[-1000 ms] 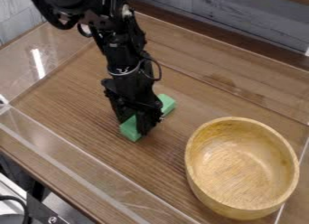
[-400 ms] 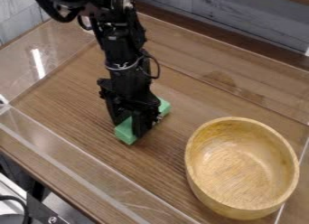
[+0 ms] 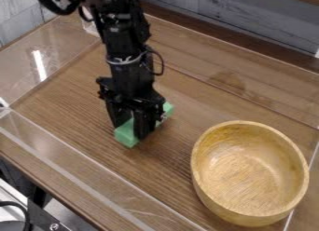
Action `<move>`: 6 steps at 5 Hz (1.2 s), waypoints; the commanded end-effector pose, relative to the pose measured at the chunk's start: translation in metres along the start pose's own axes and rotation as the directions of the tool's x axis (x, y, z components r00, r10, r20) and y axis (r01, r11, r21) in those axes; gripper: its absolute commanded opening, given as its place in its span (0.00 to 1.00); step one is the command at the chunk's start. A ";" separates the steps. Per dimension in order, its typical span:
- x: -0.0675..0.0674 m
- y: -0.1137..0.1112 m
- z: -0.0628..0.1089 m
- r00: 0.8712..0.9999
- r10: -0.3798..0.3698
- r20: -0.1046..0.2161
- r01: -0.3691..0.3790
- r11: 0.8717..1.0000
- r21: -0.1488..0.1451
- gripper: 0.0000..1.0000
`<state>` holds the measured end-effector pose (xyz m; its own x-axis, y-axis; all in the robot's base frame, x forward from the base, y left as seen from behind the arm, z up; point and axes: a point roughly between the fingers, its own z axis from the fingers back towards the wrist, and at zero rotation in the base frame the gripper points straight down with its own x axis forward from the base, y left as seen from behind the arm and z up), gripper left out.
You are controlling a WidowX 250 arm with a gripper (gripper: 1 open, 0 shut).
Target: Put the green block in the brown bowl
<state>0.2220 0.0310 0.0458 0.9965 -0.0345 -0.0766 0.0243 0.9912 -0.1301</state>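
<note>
The green block (image 3: 126, 135) is a small bright-green bar lying aslant between the black fingers of my gripper (image 3: 136, 130). The gripper points straight down and is shut on the block's middle, so only the block's two ends show. The block seems to sit just off the wooden tabletop. The brown bowl (image 3: 207, 146) is a wide light wooden bowl with a thick rim. It stands to the lower right of the gripper, about a hand's width away, with nothing inside it.
A low clear plastic wall (image 3: 75, 169) runs along the table's near and left edges. A grey plank wall (image 3: 249, 16) stands behind the table. Dark cables (image 3: 19, 216) lie at the lower left corner.
The gripper has shifted a little to the left and upward with the green block still in it. The bowl has not moved.
</note>
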 end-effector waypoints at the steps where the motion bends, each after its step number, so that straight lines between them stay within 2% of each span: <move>1: 0.006 -0.005 0.024 0.999 -0.003 0.047 0.002 1.000 0.013 0.00; 2: 0.004 -0.016 0.042 0.999 -0.004 0.044 0.004 1.000 0.005 0.00; 3: 0.000 -0.034 0.078 0.998 0.017 0.059 -0.017 1.000 0.006 0.00; 4: -0.004 -0.064 0.099 0.998 0.009 0.065 -0.010 1.000 0.006 0.00; 6: -0.022 -0.163 0.072 0.993 -0.105 0.058 0.104 0.995 0.009 0.00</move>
<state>0.1964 -0.1214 0.1313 0.9884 -0.1455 -0.0444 0.1391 0.9825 -0.1235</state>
